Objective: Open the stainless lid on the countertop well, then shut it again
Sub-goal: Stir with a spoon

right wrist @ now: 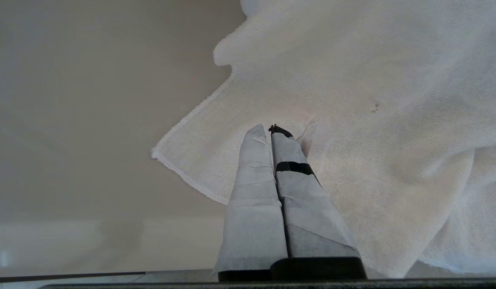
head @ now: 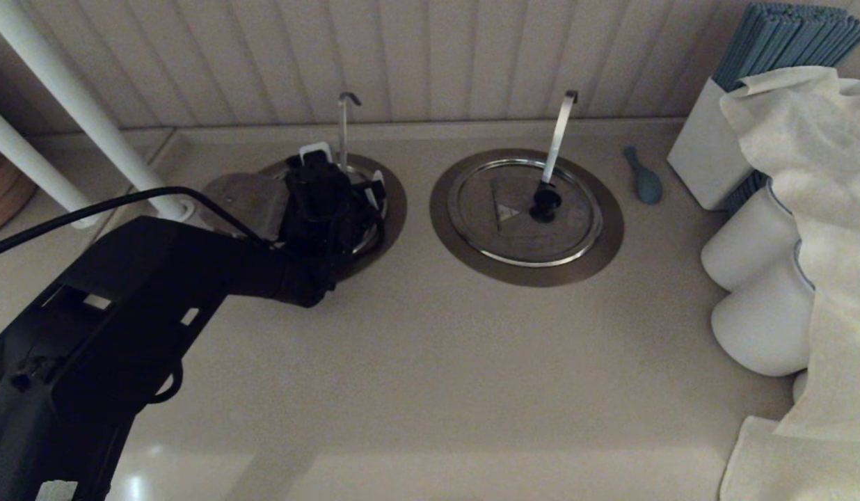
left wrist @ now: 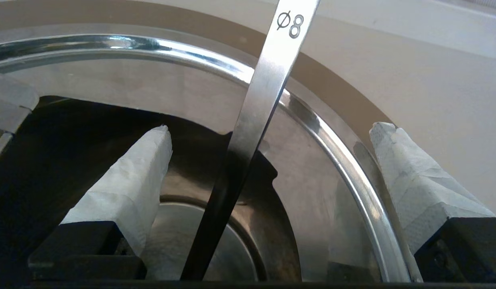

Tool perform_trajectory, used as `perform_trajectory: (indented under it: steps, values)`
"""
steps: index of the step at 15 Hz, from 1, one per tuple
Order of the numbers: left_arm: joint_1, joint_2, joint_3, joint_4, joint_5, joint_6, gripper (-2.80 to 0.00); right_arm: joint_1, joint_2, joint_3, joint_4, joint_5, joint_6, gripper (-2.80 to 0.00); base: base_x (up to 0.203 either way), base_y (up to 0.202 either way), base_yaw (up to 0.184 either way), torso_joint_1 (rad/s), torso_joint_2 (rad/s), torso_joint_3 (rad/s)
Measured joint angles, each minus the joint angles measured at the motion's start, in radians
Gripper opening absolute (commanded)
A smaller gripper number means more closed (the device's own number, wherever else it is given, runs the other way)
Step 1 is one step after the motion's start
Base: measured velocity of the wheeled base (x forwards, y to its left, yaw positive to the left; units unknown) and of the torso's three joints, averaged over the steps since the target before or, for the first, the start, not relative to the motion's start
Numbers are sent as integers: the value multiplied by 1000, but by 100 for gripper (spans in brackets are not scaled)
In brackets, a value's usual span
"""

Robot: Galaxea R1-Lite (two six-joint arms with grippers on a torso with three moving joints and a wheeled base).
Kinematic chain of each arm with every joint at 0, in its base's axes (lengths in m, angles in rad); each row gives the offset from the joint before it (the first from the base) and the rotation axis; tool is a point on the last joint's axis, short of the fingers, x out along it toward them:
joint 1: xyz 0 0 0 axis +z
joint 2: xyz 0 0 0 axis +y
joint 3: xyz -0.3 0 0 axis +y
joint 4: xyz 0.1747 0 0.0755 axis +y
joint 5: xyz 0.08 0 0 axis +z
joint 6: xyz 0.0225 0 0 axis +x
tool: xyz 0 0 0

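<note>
The lid (left wrist: 312, 208) sat in the well (head: 395, 209). Part of it looked folded back, since a dark opening showed beside the steel. A grey plate (head: 242, 198) at the well's left edge may have been that flap, though I could not be sure. The rod (head: 343, 132) rose from the well's far side.

The left gripper (head: 330, 182) hovered right over the well, its fingers (left wrist: 127, 192) spread wide to either side of the rod and holding nothing. It was probably set there to close on the rod itself, which stood between its open fingers.

Right of the well lay the twin lid (head: 513, 229) with its strip handle (head: 559, 136). Farther right were a blue spoon (head: 644, 182), a white box (head: 701, 160), jars (head: 750, 250) and a cloth (head: 806, 174). The right gripper (right wrist: 270, 130), well off from the well, was pressed closed and empty above the cloth.
</note>
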Motion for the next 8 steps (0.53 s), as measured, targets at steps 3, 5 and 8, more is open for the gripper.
perform_trajectory:
  steps: [3,5,8]
  values:
    - [1,9,-13,-9,3,-1,0,0,0,0,0,0,0,-280,0,0,0,0,0,0]
    - [3,12,-19,-9,8,-1,-280,0,0,0,0,0,0,-280,0,0,0,0,0,0]
    - [4,11,-19,-27,8,-4,-280,0,0,0,0,0,0,-280,0,0,0,0,0,0]
